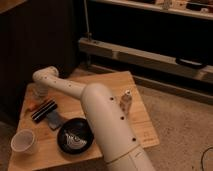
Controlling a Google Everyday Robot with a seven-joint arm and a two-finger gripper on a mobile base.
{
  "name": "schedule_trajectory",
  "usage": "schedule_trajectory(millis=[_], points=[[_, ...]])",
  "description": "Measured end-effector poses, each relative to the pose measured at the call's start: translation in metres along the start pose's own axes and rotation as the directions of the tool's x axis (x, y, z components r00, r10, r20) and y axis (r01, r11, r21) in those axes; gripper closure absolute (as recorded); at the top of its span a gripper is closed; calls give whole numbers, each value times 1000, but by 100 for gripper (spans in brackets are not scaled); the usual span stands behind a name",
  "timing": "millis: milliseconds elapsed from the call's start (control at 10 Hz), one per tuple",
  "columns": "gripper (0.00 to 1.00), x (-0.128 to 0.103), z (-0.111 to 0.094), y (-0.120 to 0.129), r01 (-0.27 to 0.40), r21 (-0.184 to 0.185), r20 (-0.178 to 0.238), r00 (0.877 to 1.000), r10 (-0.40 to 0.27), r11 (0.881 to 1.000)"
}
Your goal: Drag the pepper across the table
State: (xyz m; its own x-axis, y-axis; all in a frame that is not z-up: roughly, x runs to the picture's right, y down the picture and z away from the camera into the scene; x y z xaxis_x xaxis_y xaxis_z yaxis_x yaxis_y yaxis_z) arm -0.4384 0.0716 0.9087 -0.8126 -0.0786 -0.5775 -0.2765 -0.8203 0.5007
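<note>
The pepper (31, 106) shows as a small orange-red patch near the left edge of the light wooden table (107, 85), partly hidden behind the black rectangular box (44, 110). My white arm reaches from the lower right across the table to its far left. The gripper (38, 96) hangs down from the wrist, right above and beside the pepper. Whether it touches the pepper cannot be told.
A black bowl (75, 136) sits at the front middle, with a grey object (54, 120) between it and the box. A white cup (23, 141) stands at the front left corner. A small bottle (126, 102) stands on the right side. Dark shelving lies behind the table.
</note>
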Motion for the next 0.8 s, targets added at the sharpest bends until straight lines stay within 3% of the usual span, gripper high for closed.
schedule_trajectory(millis=[100, 300, 400, 800], points=[[67, 1, 1, 0, 8, 4, 2, 1000, -8, 1000], [44, 0, 3, -2, 10, 8, 5, 1000, -10, 1000], [38, 3, 3, -3, 13, 8, 4, 1000, -14, 1000], [38, -3, -18, -7, 63, -29, -15, 998, -64, 998]])
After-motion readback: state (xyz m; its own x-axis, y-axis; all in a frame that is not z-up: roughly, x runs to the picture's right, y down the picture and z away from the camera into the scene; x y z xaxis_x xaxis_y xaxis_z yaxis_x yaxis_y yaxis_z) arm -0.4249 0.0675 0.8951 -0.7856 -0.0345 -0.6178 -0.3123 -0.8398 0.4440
